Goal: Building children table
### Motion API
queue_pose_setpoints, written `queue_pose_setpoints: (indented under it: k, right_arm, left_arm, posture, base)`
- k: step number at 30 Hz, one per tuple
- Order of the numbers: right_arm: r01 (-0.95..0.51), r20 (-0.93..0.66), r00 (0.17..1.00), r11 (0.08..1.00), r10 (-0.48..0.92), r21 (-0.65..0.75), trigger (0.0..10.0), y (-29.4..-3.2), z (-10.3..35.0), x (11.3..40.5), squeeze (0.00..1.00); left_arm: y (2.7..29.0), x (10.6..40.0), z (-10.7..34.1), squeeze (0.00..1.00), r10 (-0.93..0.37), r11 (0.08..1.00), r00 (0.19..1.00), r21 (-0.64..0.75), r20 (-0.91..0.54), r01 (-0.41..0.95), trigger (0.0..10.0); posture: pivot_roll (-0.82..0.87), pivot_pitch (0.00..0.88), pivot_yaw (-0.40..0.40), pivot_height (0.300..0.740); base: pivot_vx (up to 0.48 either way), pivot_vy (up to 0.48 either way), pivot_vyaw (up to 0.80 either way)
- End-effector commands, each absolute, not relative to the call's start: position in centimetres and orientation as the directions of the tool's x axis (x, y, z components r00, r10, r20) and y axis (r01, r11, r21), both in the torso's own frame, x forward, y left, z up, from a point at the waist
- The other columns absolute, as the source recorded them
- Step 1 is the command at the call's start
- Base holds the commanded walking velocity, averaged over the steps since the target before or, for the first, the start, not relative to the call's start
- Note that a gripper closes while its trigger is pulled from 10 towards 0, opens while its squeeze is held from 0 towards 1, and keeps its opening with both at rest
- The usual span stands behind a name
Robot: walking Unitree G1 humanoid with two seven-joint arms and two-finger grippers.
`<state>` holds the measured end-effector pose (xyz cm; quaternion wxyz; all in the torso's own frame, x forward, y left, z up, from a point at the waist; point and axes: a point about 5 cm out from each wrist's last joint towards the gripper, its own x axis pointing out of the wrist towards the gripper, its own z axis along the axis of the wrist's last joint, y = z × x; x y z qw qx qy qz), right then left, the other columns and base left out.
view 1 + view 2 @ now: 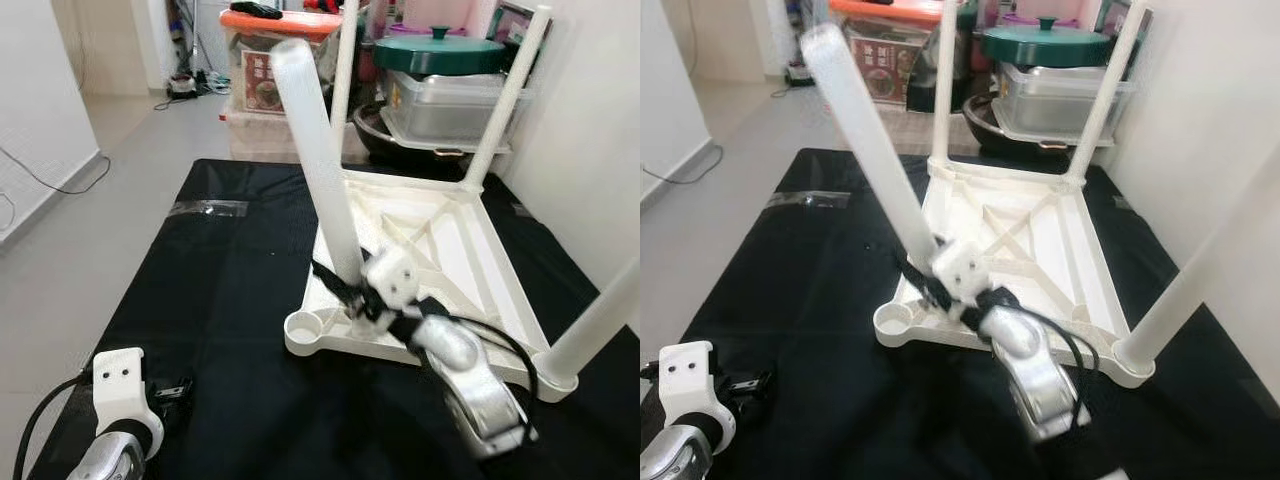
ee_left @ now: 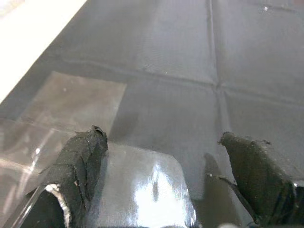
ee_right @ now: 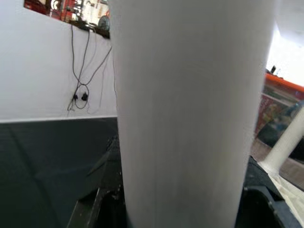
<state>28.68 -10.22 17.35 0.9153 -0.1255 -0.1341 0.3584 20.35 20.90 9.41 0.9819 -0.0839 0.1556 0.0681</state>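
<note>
Three legs: already stand upright in the corners of the upturned white table top [image 1: 470, 250], which lies on the black mat [image 1: 220, 300]; the near-left socket [image 1: 305, 327] is empty.
Fourth leg: the loose leg [image 1: 315, 150] leans to the left, tilted, its lower end just beside the empty socket.
Risk: the leg looks off-axis, so pushing now could jam it on the socket rim or slide the table top across the mat.
Second risk: gripped low, the long leg could swing and knock a standing leg.
Right end effector [image 1: 362, 290]: clamped around the leg's lower part, arm reaching forward over the table edge.
Left end effector [image 2: 161, 190]: fingers spread wide, empty, low over the mat.
</note>
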Motion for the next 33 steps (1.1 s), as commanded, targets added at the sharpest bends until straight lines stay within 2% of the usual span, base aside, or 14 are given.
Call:
queue_pose_setpoints:
  k: [1, 11, 13, 23, 33]
  right_arm:
    - [-0.677, 0.054, 0.704, 0.692, 0.709, -0.252, 10.0, -10.1, 15.2, 28.3, 0.02]
    - [-0.689, -0.02, 0.716, 0.701, 0.698, -0.186, 10.0, -10.6, 13.9, 28.2, 0.01]
    - [-0.712, -0.055, 0.7, 0.689, 0.712, -0.139, 10.0, -10.7, 13.7, 28.0, 0.02]
    - [-0.758, -0.098, 0.651, 0.637, 0.753, -0.141, 10.0, -10.8, 13.8, 27.3, 0.01]
    - [-0.763, -0.123, 0.645, 0.629, 0.754, -0.151, 10.0, -11.1, 14.0, 27.3, 0.01]
  left_arm:
    - [21.0, 20.5, 9.2, 0.0, 0.11, 0.98, 0.939, -0.123, -0.326, -0.157, 10.0]
    - [21.1, 20.7, 9.2, 0.0, 0.094, 0.982, 0.939, -0.125, -0.331, -0.143, 10.0]
    - [21.0, 20.8, 9.2, 0.0, 0.084, 0.982, 0.94, -0.131, -0.33, -0.134, 10.0]
    - [20.7, 20.7, 9.1, 0.0, 0.073, 0.982, 0.939, -0.142, -0.336, -0.128, 10.0]
    - [20.7, 21.0, 9.0, 0.0, 0.077, 0.98, 0.941, -0.15, -0.33, -0.133, 10.0]
  posture:
    - [0.05, 0.0, -0.053, 0.74]
    - [0.04, 0.0, -0.043, 0.74]
    - [0.04, 0.0, -0.041, 0.74]
    - [0.03, 0.0, -0.05, 0.74]
    - [0.02, 0.0, -0.051, 0.74]
  base:
    - [0.0, 0.0, 0.0]
    - [0.0, 0.0, 0.0]
    - [-0.289, 0.0, 0.0]
    - [-0.337, 0.0, 0.0]
    - [-0.279, 0.0, 0.0]
